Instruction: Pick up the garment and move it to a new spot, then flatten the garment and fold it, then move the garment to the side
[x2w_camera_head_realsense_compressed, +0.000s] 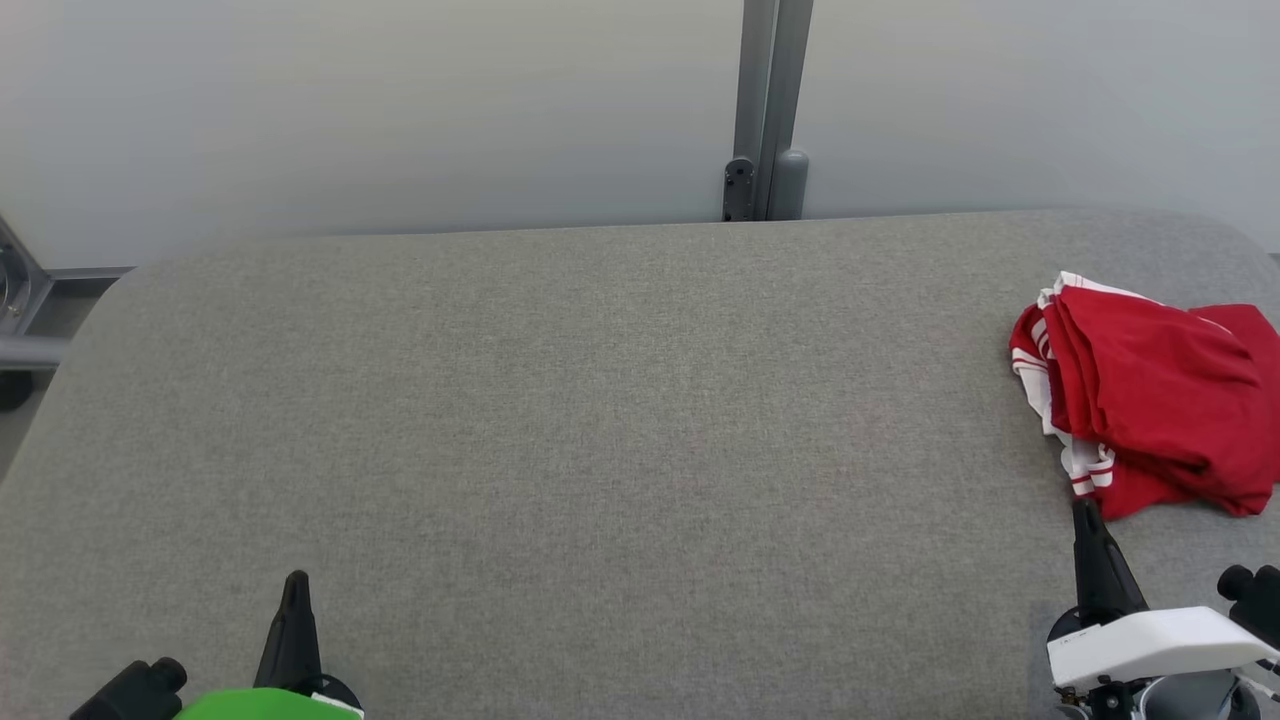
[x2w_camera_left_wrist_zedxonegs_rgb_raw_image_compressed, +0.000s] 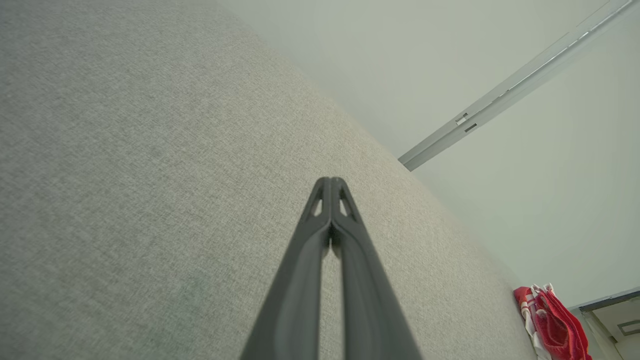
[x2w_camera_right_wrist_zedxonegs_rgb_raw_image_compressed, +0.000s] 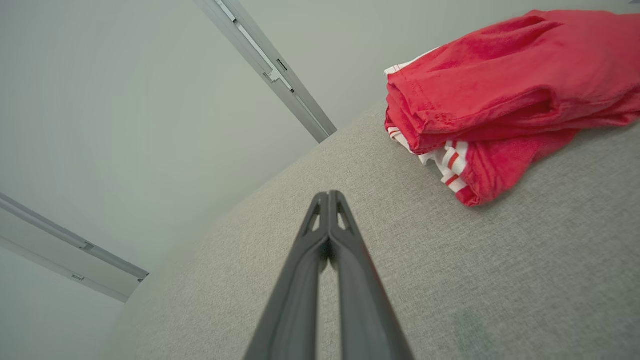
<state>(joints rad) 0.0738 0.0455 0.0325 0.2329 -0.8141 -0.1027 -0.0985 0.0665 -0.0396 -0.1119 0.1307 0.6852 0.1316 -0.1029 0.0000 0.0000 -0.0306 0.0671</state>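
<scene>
Layout: table (x2w_camera_head_realsense_compressed: 560, 420) is wide grey cloth, with a pale wall (x2w_camera_head_realsense_compressed: 400, 110) behind and a post (x2w_camera_head_realsense_compressed: 768, 110) at its far edge; garment (x2w_camera_head_realsense_compressed: 1150, 400) is red with white striped trim and lies at the table's far right, partly cut off by the head view's edge; it sits in stacked layers, roughly doubled over, rounded fold edge facing the table's middle, with one lower corner and the trim straggling toward the robot; that fold edge runs near-to-far; full long axis can't be settled with the right part out of frame. Right gripper (x2w_camera_head_realsense_compressed: 1088, 512): fingers pressed together, nothing between them; tip points at the near trim corner, just short of it; can't tell if it touches; garment lies ahead and slightly right of it. Left gripper (x2w_camera_head_realsense_compressed: 296, 585): also closed on nothing, low at near left, well apart from the garment with bare table between; right arm is clearly nearer. Judgement: a layered bundle at the side fits either a garment waiting to be carried over and spread, or one folded and parked aside; fold looks loose; frames don't settle which; any reach for it would go forward from the right arm.
</scene>
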